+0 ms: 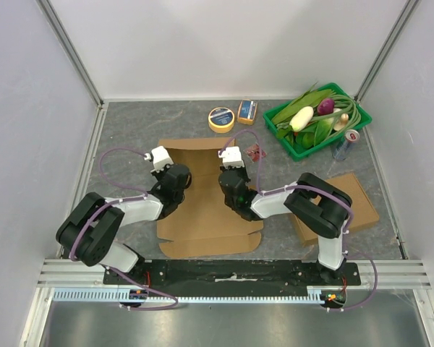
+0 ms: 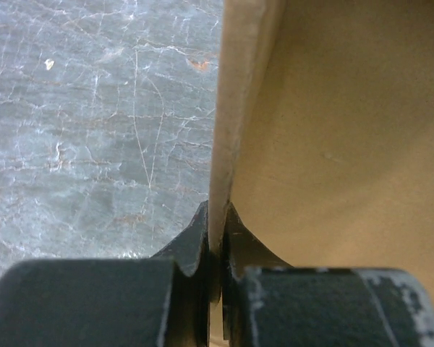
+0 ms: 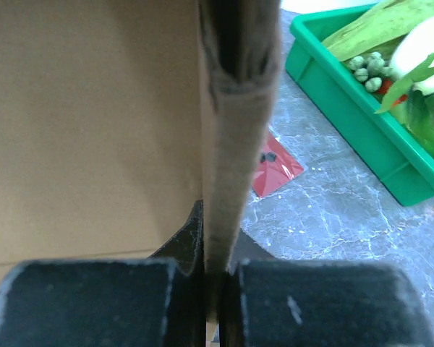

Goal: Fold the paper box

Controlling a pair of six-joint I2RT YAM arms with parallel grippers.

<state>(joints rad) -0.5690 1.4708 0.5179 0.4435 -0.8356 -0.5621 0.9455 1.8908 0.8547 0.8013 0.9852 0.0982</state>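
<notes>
Cardboard, a partly folded brown die-cut box blank, lies on the grey mottled table between my two arms. My left pincer is clamped tight on its left side flap and my right pincer on its right one, so I judge the step in hand is raising the side walls. Next both flaps want releasing together, the right one kept off the small red packet just beside it.
</notes>
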